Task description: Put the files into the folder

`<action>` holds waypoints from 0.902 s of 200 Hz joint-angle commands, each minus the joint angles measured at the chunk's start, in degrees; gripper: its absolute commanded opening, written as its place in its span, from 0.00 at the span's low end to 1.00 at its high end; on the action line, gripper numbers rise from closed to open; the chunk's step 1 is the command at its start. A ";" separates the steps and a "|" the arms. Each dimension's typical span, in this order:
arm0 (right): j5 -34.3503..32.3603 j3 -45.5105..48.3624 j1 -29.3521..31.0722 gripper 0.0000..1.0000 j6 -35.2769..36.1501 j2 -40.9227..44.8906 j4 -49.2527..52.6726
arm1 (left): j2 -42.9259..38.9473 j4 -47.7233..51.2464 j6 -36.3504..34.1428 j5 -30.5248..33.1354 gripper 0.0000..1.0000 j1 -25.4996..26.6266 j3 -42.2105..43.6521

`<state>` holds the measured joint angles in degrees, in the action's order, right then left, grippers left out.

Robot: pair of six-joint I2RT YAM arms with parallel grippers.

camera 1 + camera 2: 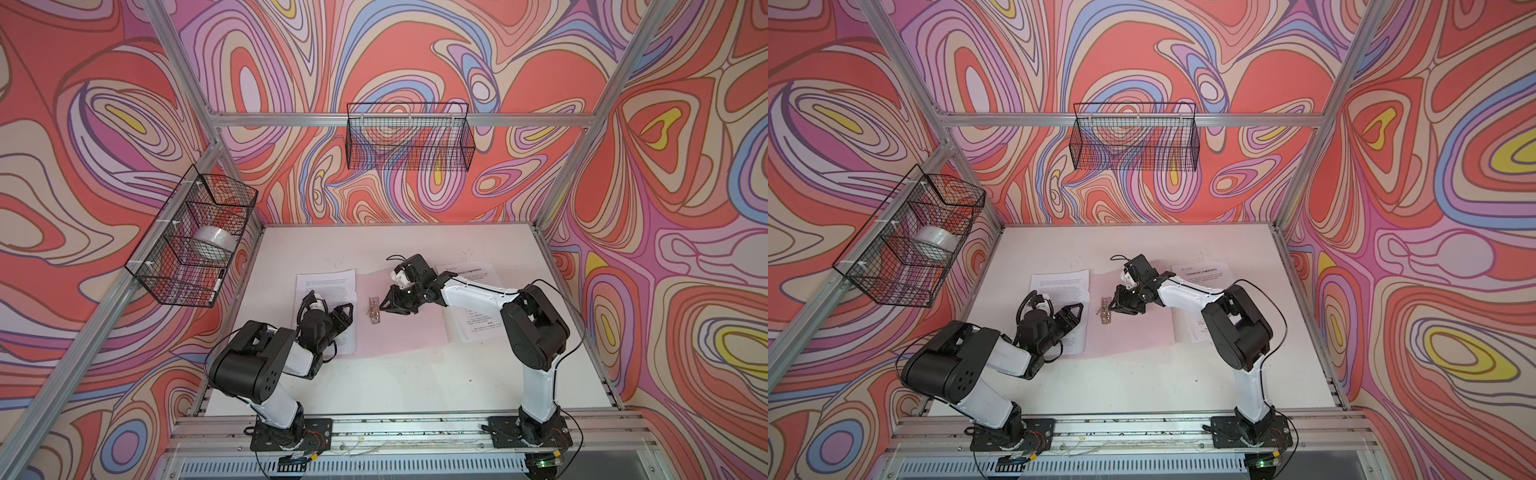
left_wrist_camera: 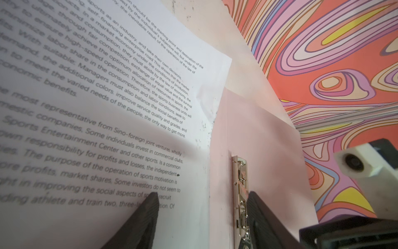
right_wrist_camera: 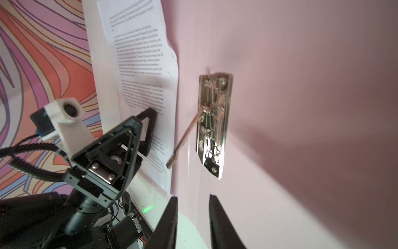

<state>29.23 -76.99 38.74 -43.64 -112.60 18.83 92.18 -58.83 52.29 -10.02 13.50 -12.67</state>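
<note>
The pale-pink folder (image 1: 399,332) lies open and flat on the white surface (image 1: 415,386). Its metal clip (image 3: 214,122) sits at the middle, with the lever (image 3: 185,138) swung out. Left of the clip, the paragraph sheet (image 1: 326,286) lies over the folder's left half. Right of the clip, at the folder's edge, the heading sheet (image 1: 471,328) lies partly under the right arm. The left gripper (image 2: 202,195) is low over the paragraph sheet just left of the clip, fingers wide, holding nothing. The right gripper (image 3: 193,197) is just right of the clip, fingers narrow, with nothing between them.
</note>
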 commanded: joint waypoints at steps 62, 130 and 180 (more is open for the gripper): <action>-0.10 -2.41 4.59 0.24 -1.73 -4.11 -4.73 | -3.19 15.55 -2.72 0.74 0.66 -0.31 -1.64; 1.53 -9.45 4.59 0.24 -1.54 -9.77 -5.22 | -4.01 16.73 -3.49 1.48 0.66 -0.31 -1.66; 0.18 -14.17 3.39 0.24 -2.34 -12.09 -4.94 | -3.07 15.79 -3.60 1.20 0.66 -0.31 -1.62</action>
<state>30.06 -88.20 43.09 -45.60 -122.76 14.33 87.90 -48.60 49.45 -9.91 13.50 -14.87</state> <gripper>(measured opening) 0.245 0.660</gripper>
